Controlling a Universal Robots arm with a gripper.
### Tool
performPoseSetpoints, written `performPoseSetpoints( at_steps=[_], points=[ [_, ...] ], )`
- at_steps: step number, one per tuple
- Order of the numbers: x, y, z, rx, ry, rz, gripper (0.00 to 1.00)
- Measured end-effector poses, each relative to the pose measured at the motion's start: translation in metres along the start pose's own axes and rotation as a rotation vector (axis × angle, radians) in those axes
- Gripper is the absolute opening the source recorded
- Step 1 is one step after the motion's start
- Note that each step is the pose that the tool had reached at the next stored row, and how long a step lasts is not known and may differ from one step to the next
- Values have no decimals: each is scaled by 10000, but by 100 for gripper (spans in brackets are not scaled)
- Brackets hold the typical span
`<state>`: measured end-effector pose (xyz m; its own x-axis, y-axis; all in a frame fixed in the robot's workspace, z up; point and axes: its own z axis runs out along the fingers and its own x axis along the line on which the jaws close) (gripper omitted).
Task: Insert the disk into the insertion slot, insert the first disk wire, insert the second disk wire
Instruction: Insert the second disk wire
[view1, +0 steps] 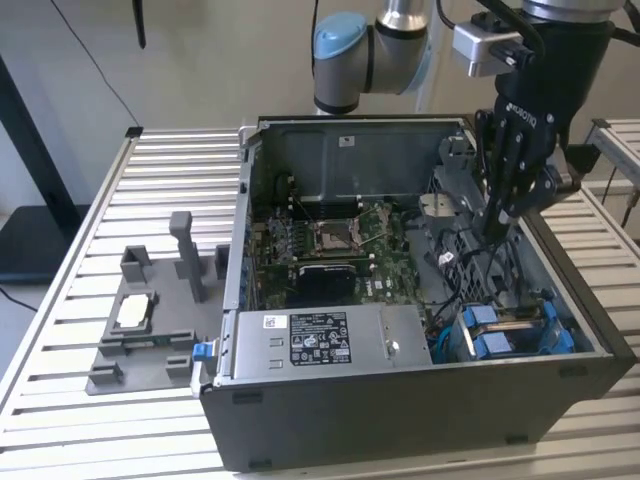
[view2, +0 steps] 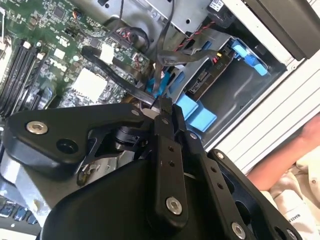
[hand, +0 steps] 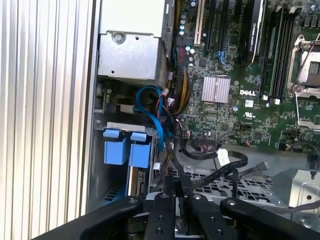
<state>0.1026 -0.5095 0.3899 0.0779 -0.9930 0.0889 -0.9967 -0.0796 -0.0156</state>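
Inside the open computer case (view1: 400, 420), which lies on the slatted metal table (view1: 180, 170), the disk (view1: 520, 325) sits in the insertion slot (view1: 450, 338) at the corner nearest the exterior view's right, beside the long grey power-supply box (view1: 320, 340). Its blue carrier tabs (hand: 126, 150) stand up at the mouth of the bay. A blue cable (hand: 150, 107) curls just beside them.

The claw (view1: 497, 235) reaches down into the case over the grey metal framework between the green motherboard (view1: 330, 250) and the case's side wall, apart from the disk. In both wrist views its fingers (view2: 165, 150) are drawn together on a black wire (view2: 122, 77) – clamped on it near one end. From the fingertips the wire runs off across the motherboard's edge and carries a white tag (view2: 107, 52). In the first wrist view the same wire (hand: 227, 170) loops above the perforated metal close to the claw (hand: 180, 187).

Outside the case, towards the exterior view's left, a grey fixture (view1: 150, 330) rests on the table – well apart from the claw. Part of a person's arm (view2: 287, 167) appears beyond the case wall in the second wrist view.
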Motion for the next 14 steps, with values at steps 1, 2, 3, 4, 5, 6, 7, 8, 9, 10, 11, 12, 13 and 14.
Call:
performPoseSetpoints(
  at_steps=[1,2,3,4,5,6,7,8,9,10,11,12,13,14],
  points=[
    [2,1,3,-1,18,0,16],
    [6,1,3,-2,25,0,16],
    [17,3,5,-2,27,1,16],
    [21,3,9,-1,23,3,16],
    [24,4,14,-2,26,4,16],
    [30,3,18,-3,31,5,16],
    [41,0,24,-23,29,6,16],
    [53,-5,29,-56,27,6,16],
    [67,-10,36,-92,24,4,16],
    [81,-17,42,-131,21,1,16],
    [95,-23,49,-169,18,0,16],
    [109,-29,55,-204,14,-3,16],
    [123,-36,62,-244,12,-5,16],
    [134,-44,68,-277,9,-7,16]
  ],
)
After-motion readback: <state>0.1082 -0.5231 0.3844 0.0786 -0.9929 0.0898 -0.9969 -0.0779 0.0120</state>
